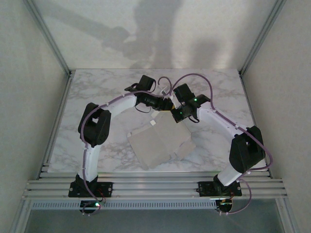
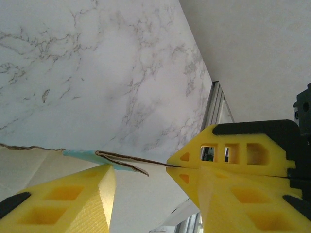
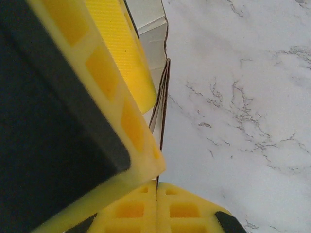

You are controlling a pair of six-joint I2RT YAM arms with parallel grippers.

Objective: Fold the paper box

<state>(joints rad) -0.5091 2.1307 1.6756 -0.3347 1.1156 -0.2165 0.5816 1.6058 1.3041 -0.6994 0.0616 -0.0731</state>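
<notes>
- paper box [image 1: 156, 148]: just below the centre of the top view, on the marble tabletop [image 1: 97, 90], between the two arms. Off-white side up.
- Orientation: turned off square to the tabletop edges. Long axis runs roughly left to right across the frame, skewed. One corner points at the lower edge of the frame, toward the arm bases.
- One flap [image 1: 155, 119] is lifted off the box's upper side. It points toward the upper centre of the frame, where both wrists meet.
- right gripper [image 3: 156, 187]: jaws closed flat together at the bottom centre of the right wrist view, pinching the thin edge of that flap. The edge shows as two cardboard layers running almost straight up the frame from the seam between the jaws.
- left gripper [image 2: 146, 174]: jaws part-way apart, at the lower left and lower right of the left wrist view. Off-white cardboard shows in the gap beyond them, and neither pad looks pressed onto it, so nothing is gripped.
- Left wrist view: the flap edge enters at mid-height on the left and slopes slightly down to the right. It ends at the tips of the right gripper's fingers [image 2: 233, 153], just above the left gripper's own right-hand finger.
- A thin turquoise strip [image 2: 80, 155] shows along the fold, just above the left-hand finger tip.
- Right wrist view: the left gripper's fingers sit in the upper left, just beside the pinched edge. Can't tell whether they touch it.
</notes>
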